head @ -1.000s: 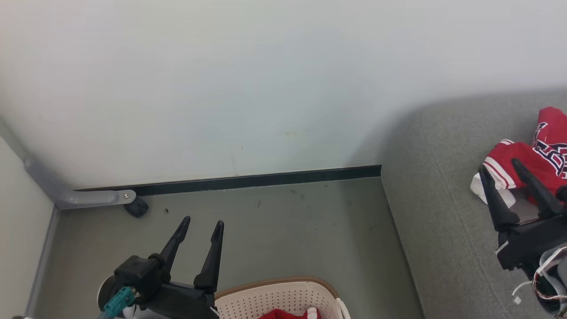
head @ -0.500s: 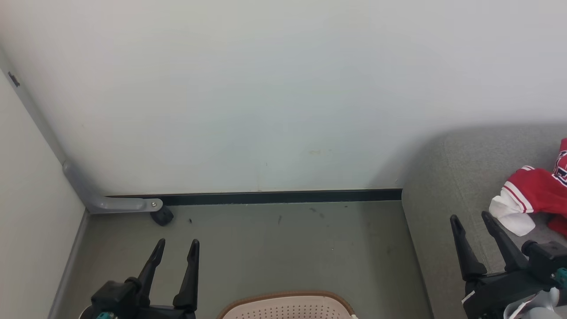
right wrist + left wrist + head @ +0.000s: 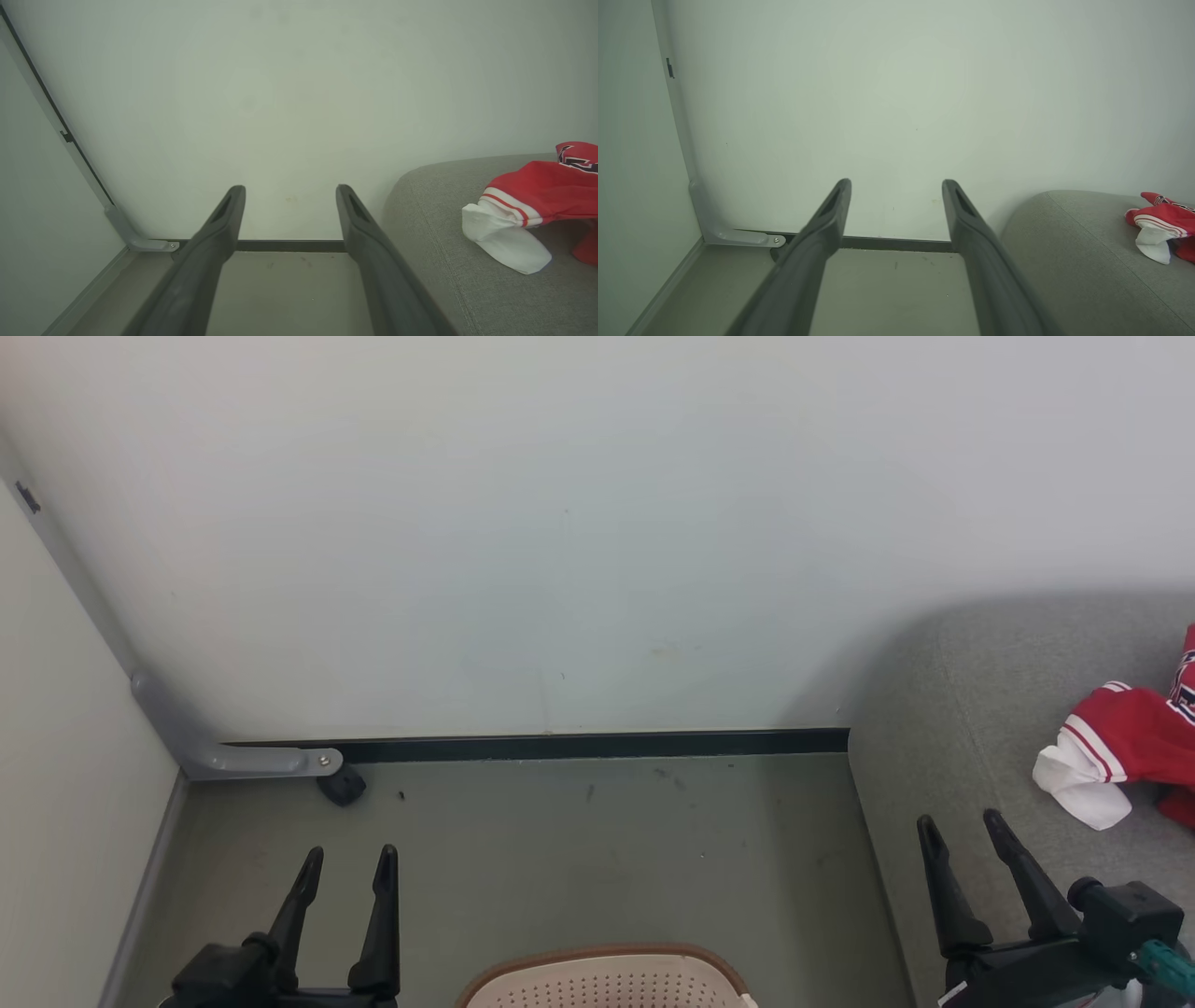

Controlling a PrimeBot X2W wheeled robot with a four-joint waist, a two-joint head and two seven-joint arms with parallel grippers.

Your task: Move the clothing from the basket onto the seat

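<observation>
Leftward, floor (image 3: 597, 859) between wall (image 3: 56, 756) and seat (image 3: 980, 728).

No text, label, brand or number can be read in my views. The only marking is dark navy, white-outlined lettering on the red clothing (image 3: 537, 191) lying on the seat (image 3: 430, 233). In my right wrist view the frame edge cuts the characters off. In my head view and left wrist view they are too small to resolve. The visible strokes may belong to a letter or a numeral; I cannot tell which.
</observation>
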